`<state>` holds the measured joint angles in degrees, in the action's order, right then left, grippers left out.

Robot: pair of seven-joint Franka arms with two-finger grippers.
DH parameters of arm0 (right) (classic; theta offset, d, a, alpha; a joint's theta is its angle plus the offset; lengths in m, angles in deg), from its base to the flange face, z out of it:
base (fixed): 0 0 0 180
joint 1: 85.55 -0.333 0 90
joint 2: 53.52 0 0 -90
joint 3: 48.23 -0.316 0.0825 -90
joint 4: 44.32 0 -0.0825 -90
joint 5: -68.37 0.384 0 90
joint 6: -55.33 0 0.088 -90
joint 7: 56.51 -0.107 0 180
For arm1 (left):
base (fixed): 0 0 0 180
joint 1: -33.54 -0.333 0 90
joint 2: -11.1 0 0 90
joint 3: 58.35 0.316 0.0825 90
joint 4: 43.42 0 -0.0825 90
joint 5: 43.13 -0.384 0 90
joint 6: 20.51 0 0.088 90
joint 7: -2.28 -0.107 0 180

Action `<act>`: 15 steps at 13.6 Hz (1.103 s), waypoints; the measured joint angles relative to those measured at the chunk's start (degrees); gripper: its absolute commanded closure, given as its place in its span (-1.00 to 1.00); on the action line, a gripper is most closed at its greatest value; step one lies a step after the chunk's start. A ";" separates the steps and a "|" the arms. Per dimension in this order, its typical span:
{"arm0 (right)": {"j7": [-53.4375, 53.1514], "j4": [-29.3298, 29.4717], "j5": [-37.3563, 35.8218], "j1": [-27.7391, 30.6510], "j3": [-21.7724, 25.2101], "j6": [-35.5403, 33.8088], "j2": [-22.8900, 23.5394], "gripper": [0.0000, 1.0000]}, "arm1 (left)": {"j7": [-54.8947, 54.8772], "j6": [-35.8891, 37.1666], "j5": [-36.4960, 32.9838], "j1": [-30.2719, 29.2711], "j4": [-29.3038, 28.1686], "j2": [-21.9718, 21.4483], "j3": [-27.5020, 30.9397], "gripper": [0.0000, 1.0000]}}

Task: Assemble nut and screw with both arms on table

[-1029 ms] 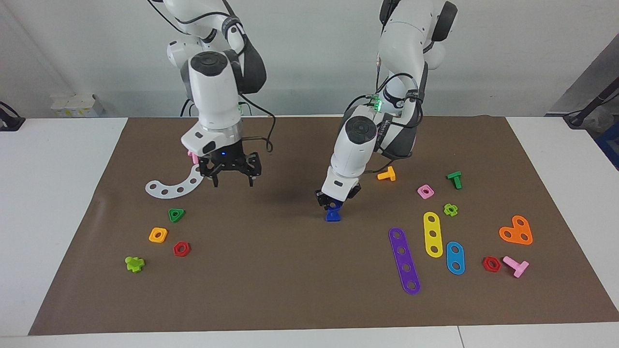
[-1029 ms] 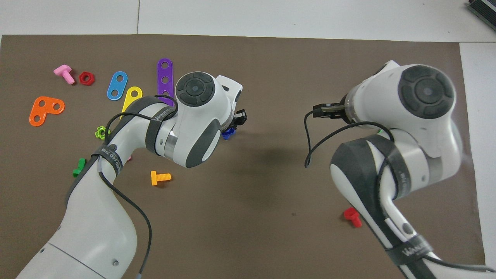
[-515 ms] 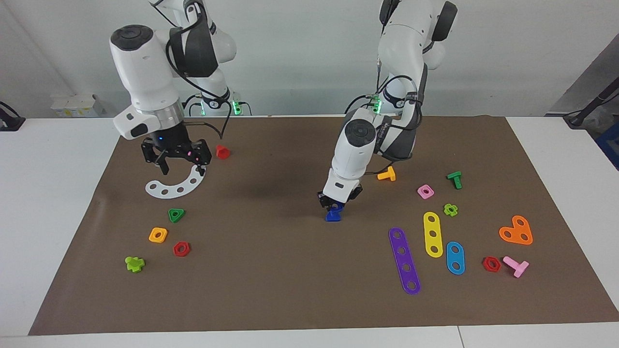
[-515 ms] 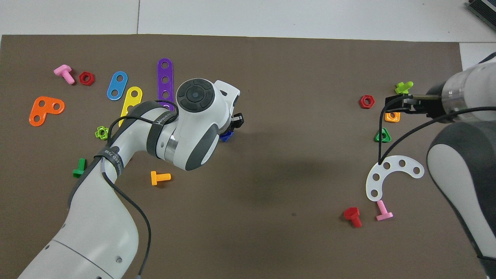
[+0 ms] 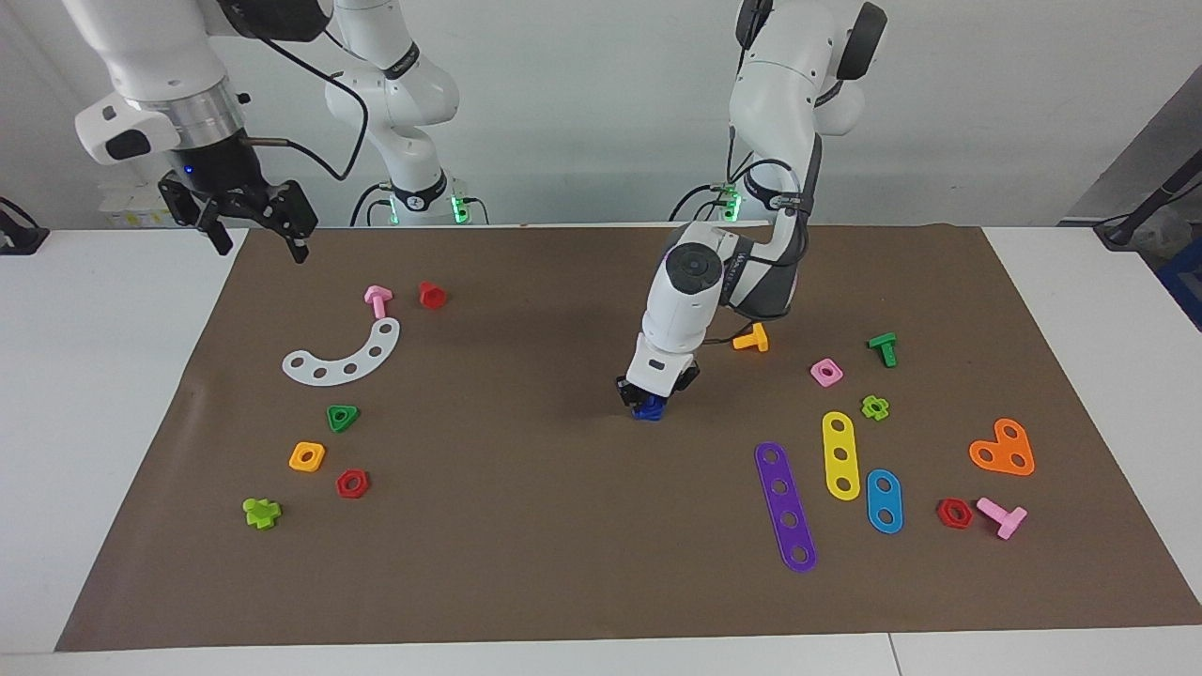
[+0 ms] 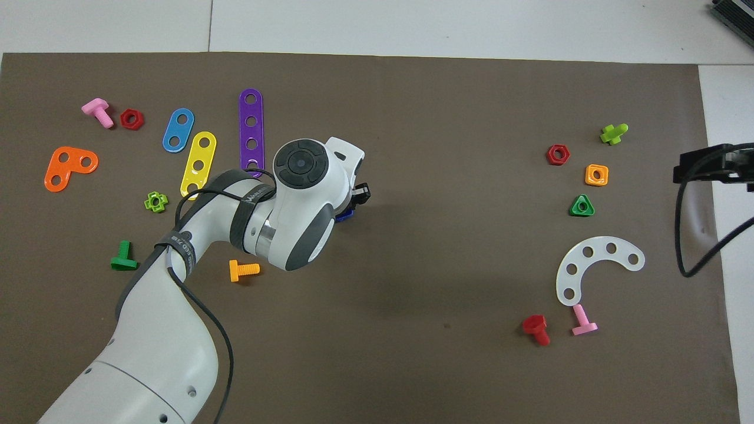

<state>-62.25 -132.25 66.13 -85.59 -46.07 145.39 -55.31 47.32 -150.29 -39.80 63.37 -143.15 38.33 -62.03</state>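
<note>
The blue nut (image 5: 648, 409) stands mid-mat, clamped in the left gripper (image 5: 650, 399). It looks light, stiff and smooth plastic; I would grip its flat sides. The right gripper (image 5: 252, 232) hangs open over the table edge.

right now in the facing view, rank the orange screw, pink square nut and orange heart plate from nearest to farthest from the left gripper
From the left gripper, low over the mat's middle:
1. Orange screw, closest, a little nearer the robots.
2. Pink square nut, farther toward the left arm's end.
3. Orange heart plate, farthest, near the mat's edge at that end.
</note>
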 measured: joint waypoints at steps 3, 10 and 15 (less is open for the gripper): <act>1.38 -0.63 0.00 1.21 0.00 -0.92 -0.95 -1.00 | 0.00 -0.02 -0.28 -0.02 -0.05 -0.09 0.19 -1.00; 1.38 -4.28 0.00 0.95 -0.43 -0.14 -2.16 -1.00 | 0.00 6.89 -2.02 -0.53 7.17 -0.24 0.72 -1.00; 1.38 -5.13 0.00 0.89 -0.71 -0.14 -2.75 -1.00 | -6.42 18.78 -1.92 -8.19 13.29 -4.00 0.88 -1.00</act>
<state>-60.87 -137.39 66.13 -84.70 -46.78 145.25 -58.06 40.90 -131.51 -41.72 55.18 -129.87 34.33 -61.15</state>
